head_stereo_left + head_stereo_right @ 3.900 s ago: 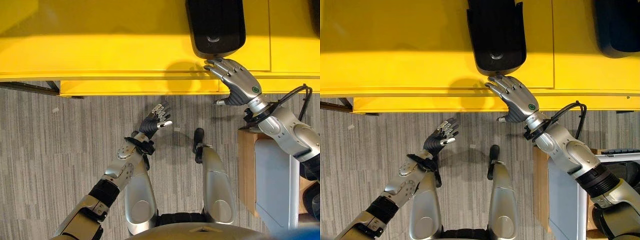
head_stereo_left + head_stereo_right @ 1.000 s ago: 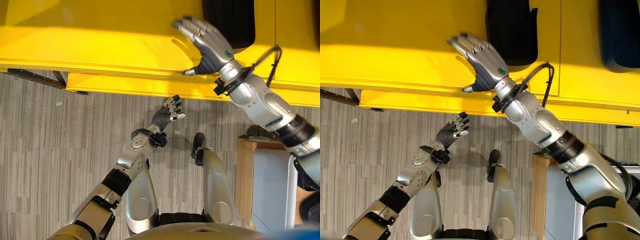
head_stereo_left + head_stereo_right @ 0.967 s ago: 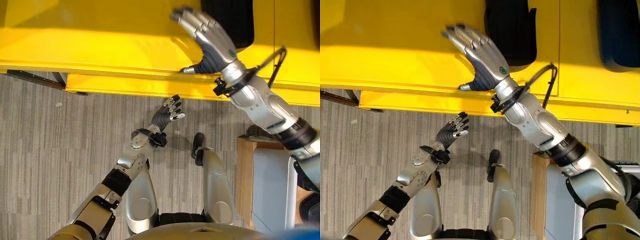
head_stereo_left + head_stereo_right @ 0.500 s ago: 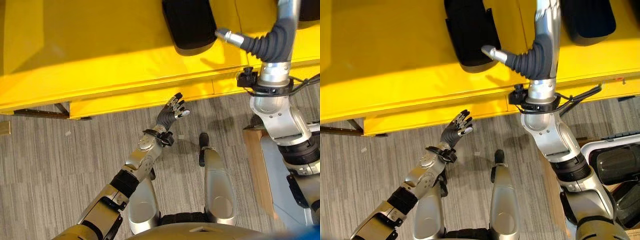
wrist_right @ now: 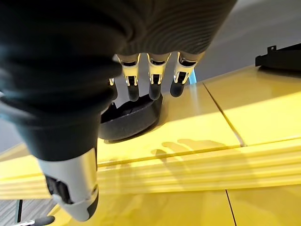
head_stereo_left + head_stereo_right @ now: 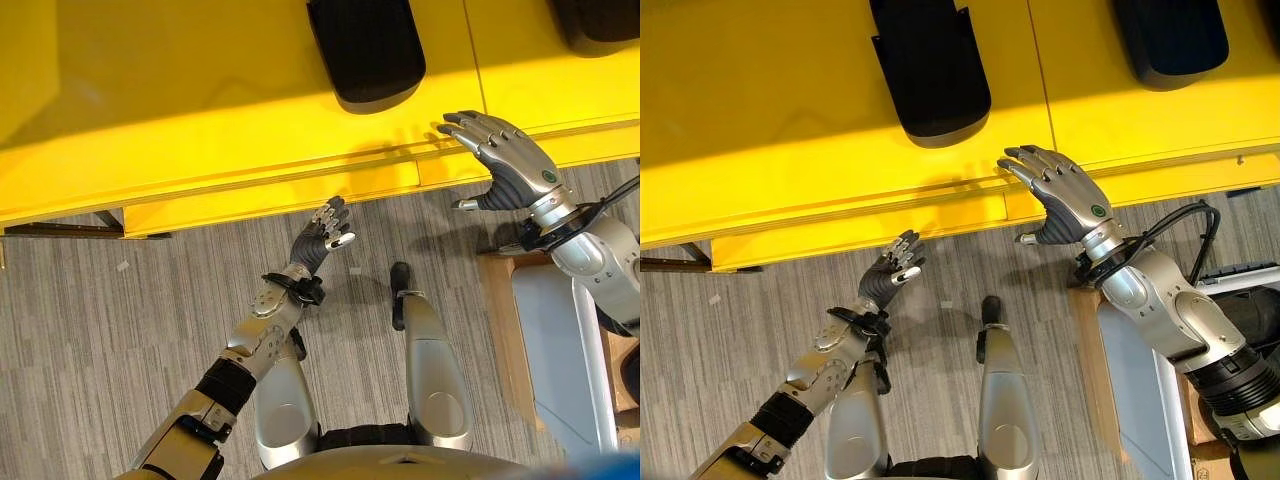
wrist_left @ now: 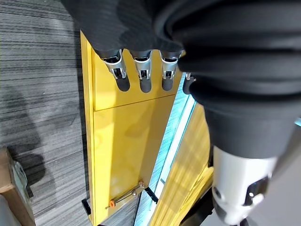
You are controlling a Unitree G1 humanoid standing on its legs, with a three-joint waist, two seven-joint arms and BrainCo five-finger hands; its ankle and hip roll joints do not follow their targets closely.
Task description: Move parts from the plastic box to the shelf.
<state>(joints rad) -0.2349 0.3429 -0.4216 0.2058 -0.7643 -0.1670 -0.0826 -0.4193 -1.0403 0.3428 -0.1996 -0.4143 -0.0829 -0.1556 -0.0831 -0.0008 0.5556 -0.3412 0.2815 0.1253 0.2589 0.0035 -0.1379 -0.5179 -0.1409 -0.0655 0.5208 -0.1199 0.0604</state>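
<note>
A long black part [image 6: 365, 45] lies on the yellow shelf [image 6: 200, 110], and a second black part [image 6: 1170, 35] lies further right. My right hand [image 6: 505, 165] hovers open and empty over the shelf's front edge, just right of the first part. In the right wrist view its straight fingers [image 5: 153, 80] point at that black part [image 5: 129, 117]. My left hand [image 6: 322, 232] is open and empty, low in front of the shelf above the floor. Its fingers [image 7: 141, 70] face the shelf's yellow side [image 7: 127, 141].
A pale plastic box [image 6: 560, 340] sits on a wooden stand [image 6: 500, 320] at my right side. Grey striped carpet [image 6: 100, 340] runs in front of the shelf. A seam [image 6: 1040, 80] divides the shelf top between the two black parts.
My right arm, stretched far over the shelf half a second ago, has drawn back to the front edge with its hand open. The camera view has shifted slightly. The left hand has barely moved.
</note>
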